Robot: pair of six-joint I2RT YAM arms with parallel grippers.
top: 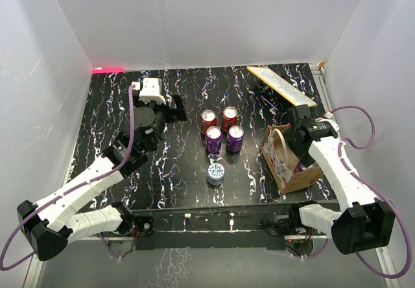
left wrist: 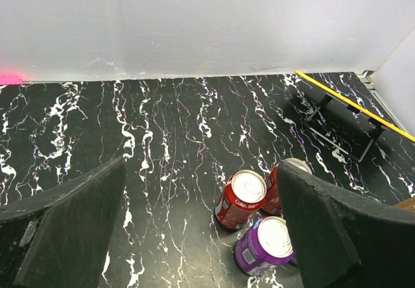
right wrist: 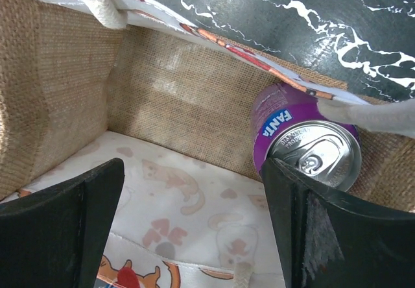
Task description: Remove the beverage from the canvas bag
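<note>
Over at the canvas bag's (right wrist: 162,93) mouth, the right gripper (right wrist: 193,165) has its jaws spread wide, empty; a purple Fanta can (right wrist: 279,116) sits inside against the burlap wall, and the left gripper (left wrist: 201,165) gapes too.

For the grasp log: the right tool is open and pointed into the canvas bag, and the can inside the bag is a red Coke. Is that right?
Not quite. The drink inside the canvas bag is a purple Fanta can, not a red Coke. The right wrist view shows its label. The rest holds: the right tool is open and pointed into the bag.
</note>
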